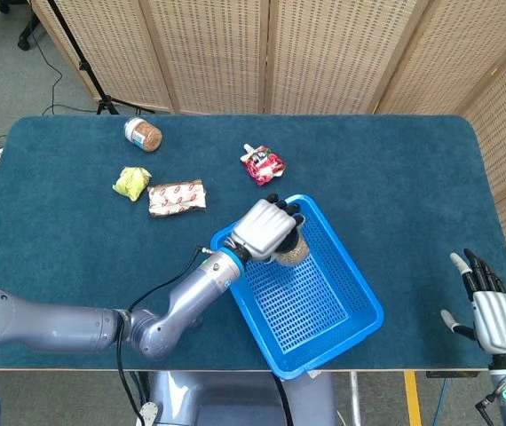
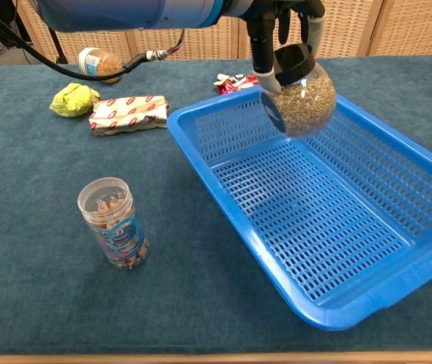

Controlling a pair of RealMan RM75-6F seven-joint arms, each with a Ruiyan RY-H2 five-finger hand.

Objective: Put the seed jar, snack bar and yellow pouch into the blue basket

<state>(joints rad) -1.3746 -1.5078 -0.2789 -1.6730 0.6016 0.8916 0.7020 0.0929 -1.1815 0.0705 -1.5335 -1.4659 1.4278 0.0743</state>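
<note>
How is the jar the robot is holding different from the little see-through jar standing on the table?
The seed jar is round-bellied with a black lid, while the clear jar is a straight tube with a blue label. The seed jar hangs in the left hand over the blue basket; the clear jar stands upright on the table. Both are see-through.
</note>
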